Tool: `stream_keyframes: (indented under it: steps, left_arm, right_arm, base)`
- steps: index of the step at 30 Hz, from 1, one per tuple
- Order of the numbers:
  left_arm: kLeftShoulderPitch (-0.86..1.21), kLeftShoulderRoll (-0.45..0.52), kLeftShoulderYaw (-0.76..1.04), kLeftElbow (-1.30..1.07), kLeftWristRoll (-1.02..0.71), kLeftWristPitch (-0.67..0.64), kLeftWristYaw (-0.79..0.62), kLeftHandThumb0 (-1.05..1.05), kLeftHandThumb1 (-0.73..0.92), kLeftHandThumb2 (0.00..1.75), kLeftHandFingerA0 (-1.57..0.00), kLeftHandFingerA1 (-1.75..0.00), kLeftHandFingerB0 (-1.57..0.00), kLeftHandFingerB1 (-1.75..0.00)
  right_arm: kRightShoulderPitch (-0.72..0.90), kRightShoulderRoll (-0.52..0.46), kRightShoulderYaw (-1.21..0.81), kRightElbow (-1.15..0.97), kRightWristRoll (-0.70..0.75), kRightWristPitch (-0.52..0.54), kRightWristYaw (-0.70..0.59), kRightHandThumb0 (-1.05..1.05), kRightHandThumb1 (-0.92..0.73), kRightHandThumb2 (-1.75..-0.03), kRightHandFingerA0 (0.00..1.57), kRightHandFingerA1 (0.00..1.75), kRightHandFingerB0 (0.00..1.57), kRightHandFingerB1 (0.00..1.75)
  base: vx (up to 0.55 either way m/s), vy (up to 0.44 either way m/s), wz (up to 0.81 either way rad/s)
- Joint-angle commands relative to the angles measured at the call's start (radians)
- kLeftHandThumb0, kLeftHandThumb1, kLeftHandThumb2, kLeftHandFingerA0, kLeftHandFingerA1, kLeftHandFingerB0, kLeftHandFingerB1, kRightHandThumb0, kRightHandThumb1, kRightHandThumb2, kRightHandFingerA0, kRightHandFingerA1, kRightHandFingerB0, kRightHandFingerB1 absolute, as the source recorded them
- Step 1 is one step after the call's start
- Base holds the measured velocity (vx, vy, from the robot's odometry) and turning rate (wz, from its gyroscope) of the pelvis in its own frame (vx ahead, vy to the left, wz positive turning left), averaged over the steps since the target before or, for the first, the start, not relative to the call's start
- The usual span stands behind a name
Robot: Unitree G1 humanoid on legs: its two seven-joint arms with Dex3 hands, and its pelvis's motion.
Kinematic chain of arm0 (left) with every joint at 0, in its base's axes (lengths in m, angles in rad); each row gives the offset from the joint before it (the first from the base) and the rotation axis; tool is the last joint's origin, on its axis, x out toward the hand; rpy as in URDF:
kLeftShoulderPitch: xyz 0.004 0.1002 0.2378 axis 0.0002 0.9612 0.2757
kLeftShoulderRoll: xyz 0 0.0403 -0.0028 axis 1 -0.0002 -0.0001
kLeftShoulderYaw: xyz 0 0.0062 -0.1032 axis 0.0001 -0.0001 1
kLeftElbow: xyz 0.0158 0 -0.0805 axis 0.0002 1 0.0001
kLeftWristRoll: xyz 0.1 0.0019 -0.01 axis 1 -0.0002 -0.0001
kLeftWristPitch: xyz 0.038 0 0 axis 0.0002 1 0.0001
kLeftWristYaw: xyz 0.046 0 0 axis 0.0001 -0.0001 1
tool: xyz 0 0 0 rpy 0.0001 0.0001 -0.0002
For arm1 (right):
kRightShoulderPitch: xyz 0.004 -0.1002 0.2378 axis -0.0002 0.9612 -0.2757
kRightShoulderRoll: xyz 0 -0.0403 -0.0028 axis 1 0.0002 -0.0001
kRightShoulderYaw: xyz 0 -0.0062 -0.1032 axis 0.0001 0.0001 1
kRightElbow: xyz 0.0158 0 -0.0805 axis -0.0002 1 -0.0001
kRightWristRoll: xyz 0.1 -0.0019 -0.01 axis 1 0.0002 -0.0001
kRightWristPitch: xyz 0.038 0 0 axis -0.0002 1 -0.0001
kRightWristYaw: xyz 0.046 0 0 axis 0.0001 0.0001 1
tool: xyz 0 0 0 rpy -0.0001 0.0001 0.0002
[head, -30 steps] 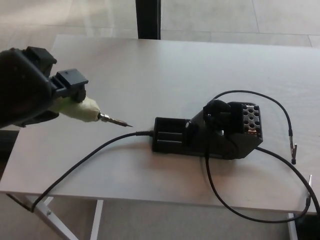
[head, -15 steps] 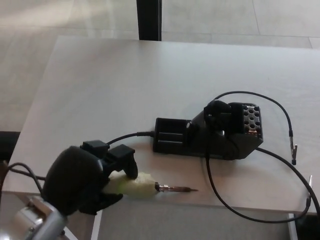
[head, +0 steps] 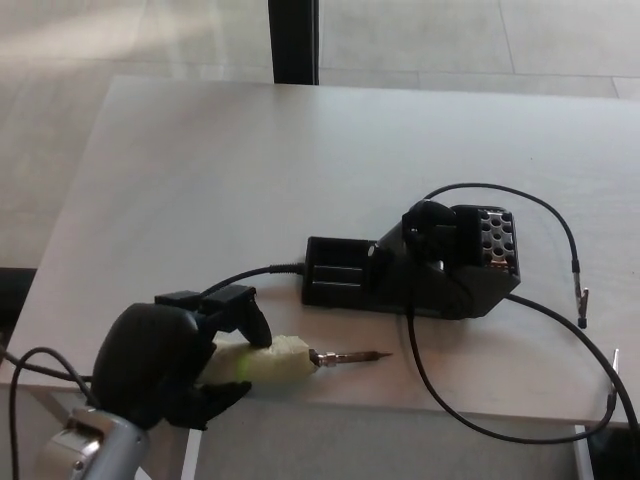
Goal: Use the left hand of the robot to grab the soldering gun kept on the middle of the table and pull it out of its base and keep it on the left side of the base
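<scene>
Left hand (head: 175, 360) at lower left grasps soldering gun (head: 290, 361), tip pointing right, low over table (head: 200, 180) edge; base (head: 415, 270) sits center-right.

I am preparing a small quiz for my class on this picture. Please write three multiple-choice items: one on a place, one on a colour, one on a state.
1. Where does the soldering gun lie?
A. in the base
B. near the table's front edge, left of the base
C. at the far edge

2. What colour is the gun's grip?
A. pale yellow-green
B. red
C. blue

3. What is the left hand doing?
A. hanging open above the base
B. pressing the cable
C. closed on the gun's grip

Answers:
1 B: the gun lies near the front edge of the table, in front and left of the base.
2 A: the grip shows pale yellow-green beside the black fingers.
3 C: the fingers wrap the grip.
</scene>
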Motion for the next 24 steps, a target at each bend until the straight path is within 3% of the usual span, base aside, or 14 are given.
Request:
stream_keyframes:
  steps: [1, 2, 3, 7, 8, 12, 14, 15, 16, 17, 18, 20, 23, 24]
  left_arm:
    - [0.018, 0.043, 0.011, 0.006, 0.007, 0.119, -0.117, -0.07, 0.59, 1.04, -0.92, -1.75, -0.69, -1.67]
    - [0.013, 0.05, 0.013, 0.006, 0.002, 0.114, -0.121, -0.18, 0.58, 1.09, -1.2, -1.44, -0.95, -1.28]
    - [0.006, 0.058, 0.015, 0.011, 0.0, 0.104, -0.118, -0.14, 0.68, 0.95, -0.89, -1.75, -0.66, -1.64]
    - [-0.017, 0.116, -0.001, -0.017, 0.049, 0.12, -0.172, -0.14, 0.74, 0.71, -0.73, -1.75, -0.63, -1.56]
    - [-0.042, 0.165, -0.021, -0.016, 0.086, 0.084, -0.184, -0.08, 0.68, 0.76, -0.69, -1.74, -0.63, -1.56]
    - [-0.081, 0.231, -0.058, -0.021, 0.096, 0.039, -0.204, -0.12, 0.69, 0.76, -0.72, -1.7, -0.66, -1.45]
    - [-0.11, 0.279, -0.079, -0.045, 0.117, 0.024, -0.234, -0.22, 0.72, 0.74, -0.82, -1.51, -0.7, -0.76]
    - [-0.118, 0.291, -0.088, -0.057, 0.123, 0.02, -0.24, -0.23, 0.72, 0.69, -0.8, -1.42, -0.65, -0.63]
    - [-0.12, 0.297, -0.094, -0.061, 0.125, 0.018, -0.243, -0.26, 0.73, 0.63, -0.79, -1.09, -0.59, -0.54]
    - [-0.122, 0.303, -0.101, -0.063, 0.124, 0.016, -0.245, -0.26, 0.73, 0.63, -0.79, -1.09, -0.59, -0.54]
    - [-0.119, 0.311, -0.115, -0.077, 0.144, 0.027, -0.251, -0.33, 0.73, 0.6, -0.73, -0.84, -0.48, -0.43]
    - [-0.1, 0.323, -0.141, -0.106, 0.2, 0.052, -0.247, -0.35, 0.71, 0.6, -0.7, -0.79, -0.47, -0.41]
    - [-0.093, 0.326, -0.181, -0.123, 0.265, 0.088, -0.272, -0.41, 0.71, 0.61, -0.62, -0.71, -0.48, -0.39]
    - [-0.093, 0.327, -0.188, -0.128, 0.281, 0.093, -0.268, -0.44, 0.71, 0.61, -0.57, -0.76, -0.49, -0.4]
  right_arm:
    - [0.001, -0.025, -0.004, 0.001, 0.017, -0.017, -0.003, -0.96, -0.41, -1.28, 1.34, 1.13, 0.72, 1.31]
    - [0.0, -0.025, -0.005, 0.001, 0.018, -0.015, -0.001, -0.96, -0.41, -1.28, 1.33, 1.13, 0.72, 1.31]
    - [-0.002, -0.026, -0.004, 0.005, 0.018, -0.014, 0.0, -0.95, -0.41, -1.27, 1.34, 1.12, 0.72, 1.31]
    - [-0.005, -0.027, -0.002, 0.011, 0.018, -0.014, -0.003, -0.89, -0.42, -1.27, 1.36, 1.09, 0.65, 1.45]
    - [0.0, -0.025, -0.004, 0.0, 0.022, -0.013, -0.001, -0.94, -0.41, -1.28, 1.35, 1.12, 0.72, 1.3]
    - [-0.001, -0.036, -0.001, -0.002, 0.02, -0.01, -0.004, -0.94, -0.4, -1.28, 1.34, 1.13, 0.72, 1.32]
    - [0.0, -0.038, 0.002, -0.008, 0.02, -0.013, 0.002, -0.95, -0.41, -1.29, 1.36, 1.14, 0.73, 1.31]
    - [-0.001, -0.04, 0.004, -0.009, 0.018, -0.013, 0.004, -0.96, -0.4, -1.28, 1.33, 1.14, 0.72, 1.32]
    - [-0.001, -0.041, 0.006, -0.008, 0.016, -0.013, 0.003, -0.94, -0.42, -1.29, 1.33, 1.11, 0.63, 1.45]
    - [-0.002, -0.041, 0.008, -0.006, 0.015, -0.013, 0.003, -0.94, -0.42, -1.29, 1.33, 1.11, 0.63, 1.45]
    - [-0.001, -0.04, 0.008, -0.005, 0.016, -0.013, 0.001, -0.96, -0.41, -1.28, 1.33, 1.13, 0.72, 1.31]
    - [-0.001, -0.04, 0.012, -0.003, 0.015, -0.014, 0.001, -0.92, -0.42, -1.27, 1.36, 1.11, 0.65, 1.45]
    - [-0.002, -0.039, 0.011, -0.003, 0.018, -0.017, 0.009, -0.95, -0.42, -1.28, 1.35, 1.11, 0.73, 1.3]
    - [-0.003, -0.039, 0.011, -0.003, 0.018, -0.016, 0.006, -0.91, -0.41, -1.28, 1.4, 1.06, 0.65, 1.46]
  base:
    - [0.0, 0.0, 0.0]
    - [0.0, 0.0, 0.0]
    - [0.0, 0.0, 0.0]
    - [0.0, 0.0, 0.0]
    - [0.0, 0.0, 0.0]
    - [0.0, 0.0, 0.0]
    - [0.0, 0.0, 0.0]
    - [0.0, 0.0, 0.0]
    - [0.0, 0.0, 0.0]
    - [0.0, 0.0, 0.0]
    - [0.0, 0.0, 0.0]
    - [0.0, 0.0, 0.0]
    - [0.0, 0.0, 0.0]
    - [0.0, 0.0, 0.0]
